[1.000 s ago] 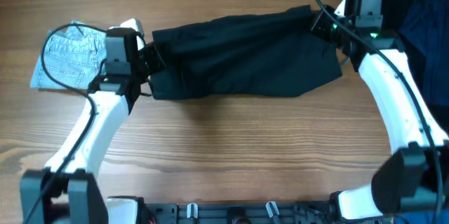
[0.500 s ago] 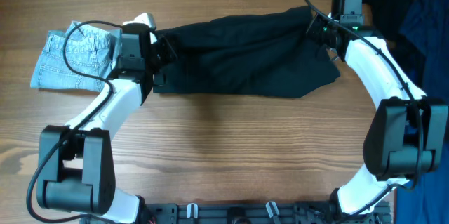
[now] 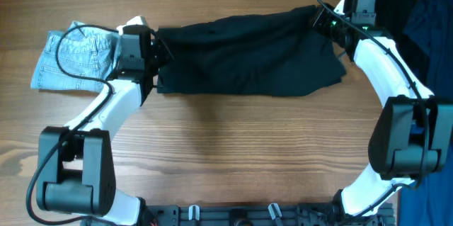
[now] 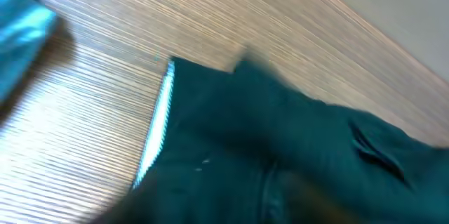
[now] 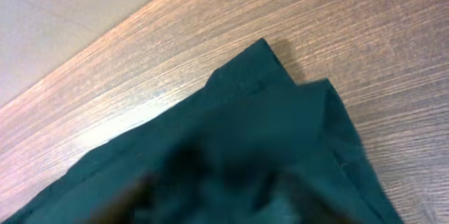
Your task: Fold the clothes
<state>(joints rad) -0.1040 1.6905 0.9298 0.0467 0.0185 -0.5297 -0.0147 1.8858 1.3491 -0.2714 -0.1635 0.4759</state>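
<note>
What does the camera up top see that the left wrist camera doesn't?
Only the overhead view shows the left arm, the right arm, the whole black shorts stretched between them, and a dark blue heap at the right edge. Only the left wrist view shows a pale strip along the shorts' edge, close up. Both show the black shorts and the wooden table.

I can't read left gripper (image 3: 160,51) or right gripper (image 3: 325,24) against the shorts (image 3: 248,52); the 3 o'clock blue heap (image 3: 433,20) is cropped.
</note>
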